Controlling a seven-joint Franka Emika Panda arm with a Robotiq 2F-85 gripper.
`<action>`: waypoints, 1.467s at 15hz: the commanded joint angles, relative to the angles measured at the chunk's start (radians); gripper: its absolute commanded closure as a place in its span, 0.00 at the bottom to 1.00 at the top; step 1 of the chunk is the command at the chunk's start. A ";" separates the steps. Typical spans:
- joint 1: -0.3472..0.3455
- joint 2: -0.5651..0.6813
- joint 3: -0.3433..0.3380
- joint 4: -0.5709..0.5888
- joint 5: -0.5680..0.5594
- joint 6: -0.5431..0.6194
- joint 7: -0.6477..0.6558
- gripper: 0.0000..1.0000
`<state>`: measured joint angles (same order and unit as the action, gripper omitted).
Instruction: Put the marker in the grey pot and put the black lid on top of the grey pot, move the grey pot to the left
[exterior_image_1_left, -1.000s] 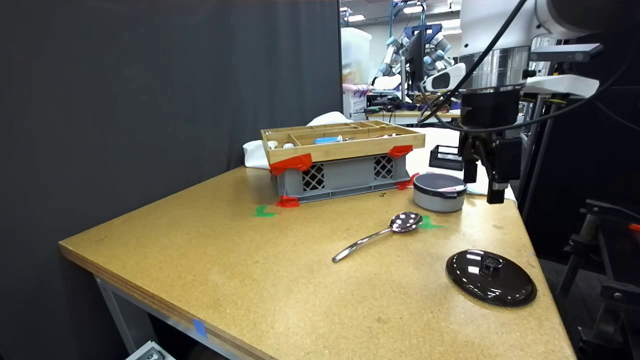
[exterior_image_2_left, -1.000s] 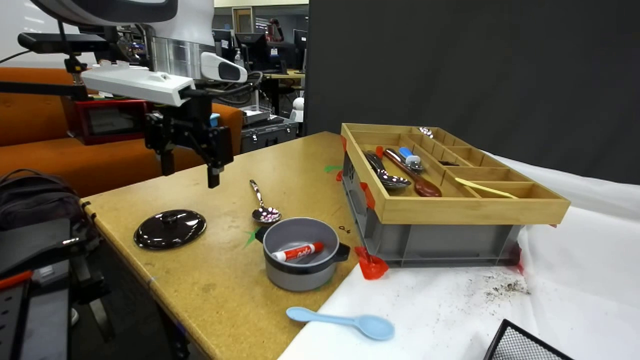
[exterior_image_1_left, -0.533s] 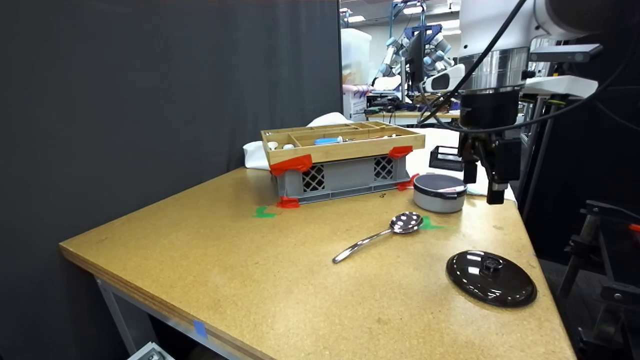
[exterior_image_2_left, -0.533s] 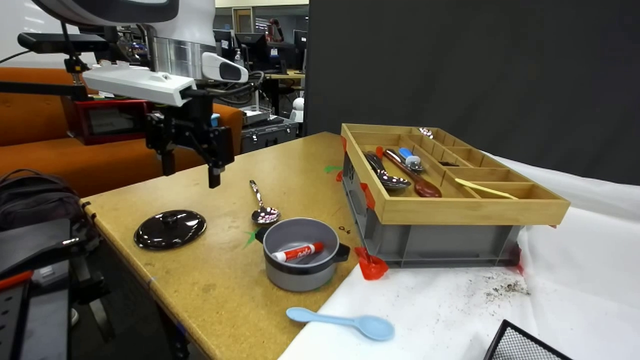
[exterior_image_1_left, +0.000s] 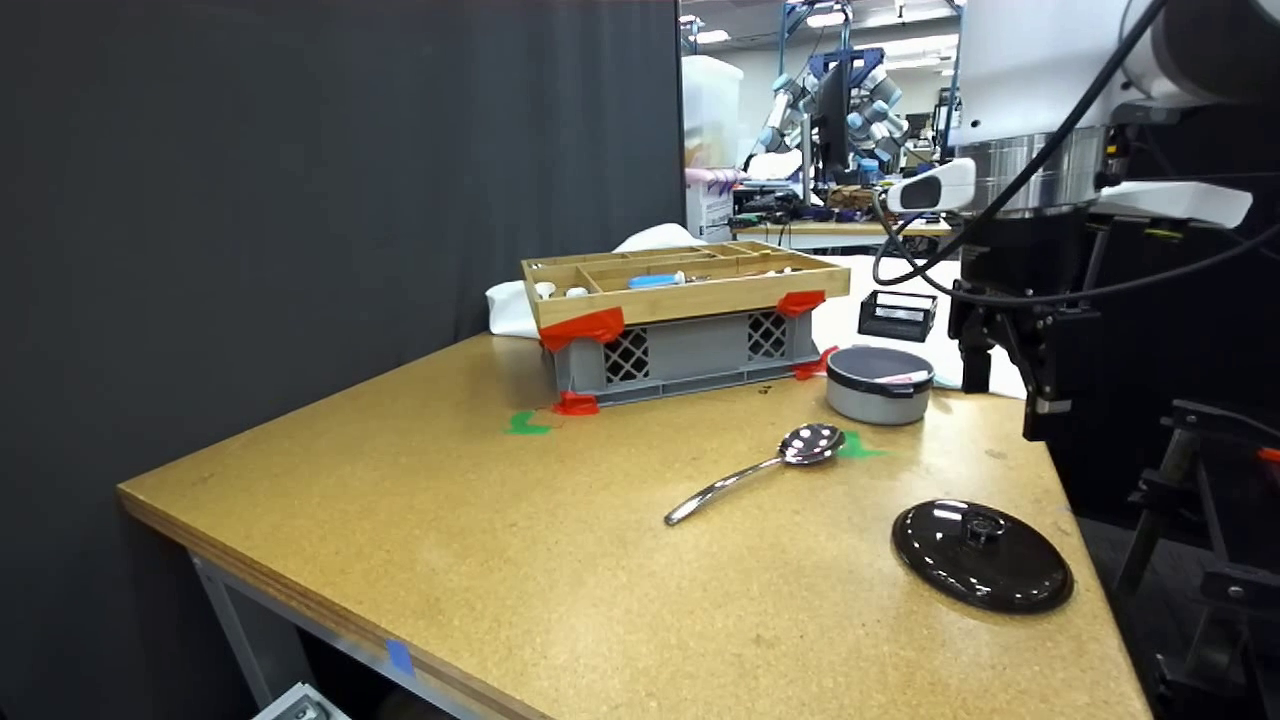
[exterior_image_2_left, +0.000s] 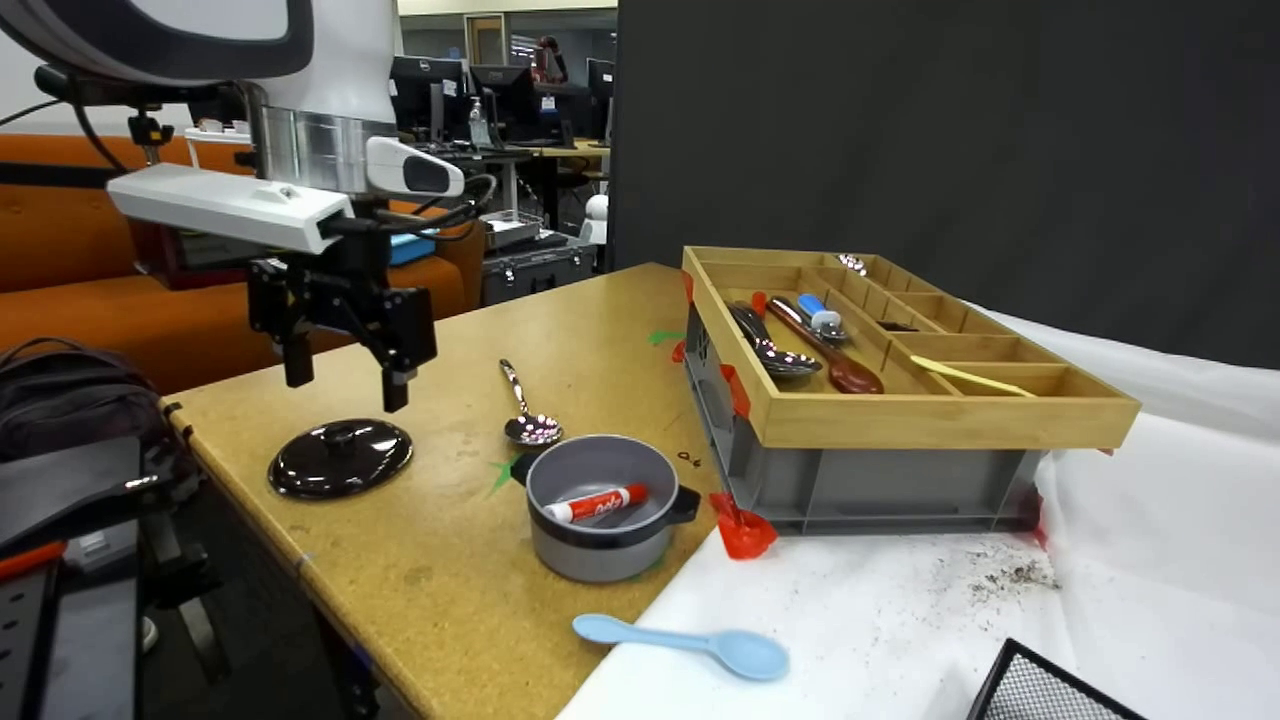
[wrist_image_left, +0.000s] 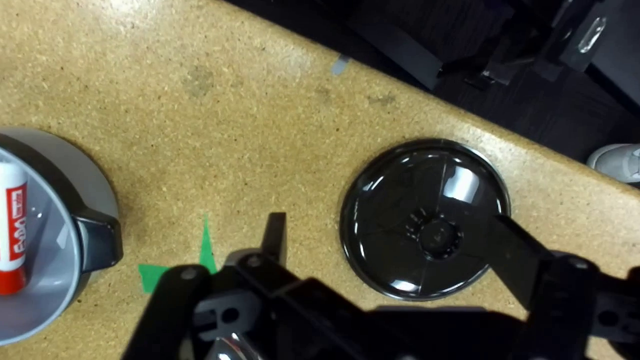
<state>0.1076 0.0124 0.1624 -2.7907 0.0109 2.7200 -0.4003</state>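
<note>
Wrist view gives me the black lid (wrist_image_left: 422, 215) right of centre on the surface (wrist_image_left: 250, 130), my hand (wrist_image_left: 388, 225) spread wide above it and apart. At the left edge sits the grey pot (wrist_image_left: 91, 175) — partly cut off — with the red-and-white marker (wrist_image_left: 12, 225) lying inside.

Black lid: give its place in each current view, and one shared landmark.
In an exterior view, the black lid lies lower right, the grey pot farther up.
In an exterior view, the black lid lies left of centre, the grey pot to its right.
In the wrist view, the black lid lies right of centre, partly hidden by the jaws; the grey pot is cropped at left.
Shared landmark: the grey pot.
</note>
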 joint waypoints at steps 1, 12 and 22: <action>0.016 0.033 0.004 0.003 0.034 0.103 -0.065 0.00; -0.036 0.205 0.164 0.009 0.143 0.244 -0.170 0.00; -0.057 0.302 0.116 0.009 -0.106 0.386 -0.032 0.04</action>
<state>0.0536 0.2934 0.2993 -2.7820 -0.0246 3.0656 -0.4791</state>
